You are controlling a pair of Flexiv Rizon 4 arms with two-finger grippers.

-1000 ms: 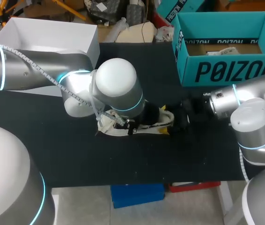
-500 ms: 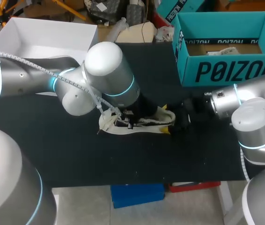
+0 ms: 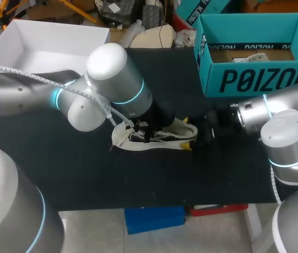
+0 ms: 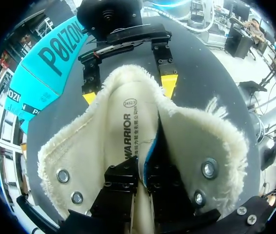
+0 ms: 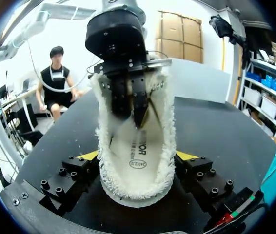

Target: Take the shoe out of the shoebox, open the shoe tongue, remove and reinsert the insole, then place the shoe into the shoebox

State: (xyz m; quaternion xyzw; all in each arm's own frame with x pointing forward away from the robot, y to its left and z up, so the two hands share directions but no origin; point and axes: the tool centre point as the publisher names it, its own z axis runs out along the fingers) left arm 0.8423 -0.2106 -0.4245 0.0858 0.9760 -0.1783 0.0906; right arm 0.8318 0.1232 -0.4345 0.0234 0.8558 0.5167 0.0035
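Observation:
A cream shoe (image 3: 165,142) with frayed edges lies on its sole mid-table on the black mat. My right gripper (image 3: 192,136) holds its heel, one yellow tip (image 5: 87,156) pressed on each side. My left gripper (image 3: 148,133) reaches down into the shoe's opening. In the left wrist view its black fingers (image 4: 123,183) stand pinched together on the printed insole (image 4: 126,126), whose near edge is lifted. The right wrist view shows the left gripper (image 5: 135,109) inside the shoe (image 5: 166,122) above the insole (image 5: 138,151). The teal shoebox (image 3: 254,79) stands at the back right.
A white box lid (image 3: 12,37) lies at the back left, partly under my left arm (image 3: 112,79). The black mat (image 3: 112,179) has bare room in front of the shoe and to its left.
My left arm's wrist and elbow swung back and to the left, uncovering more of the shoe. Its fingers closed further inside the shoe. The right arm and shoe stayed put.

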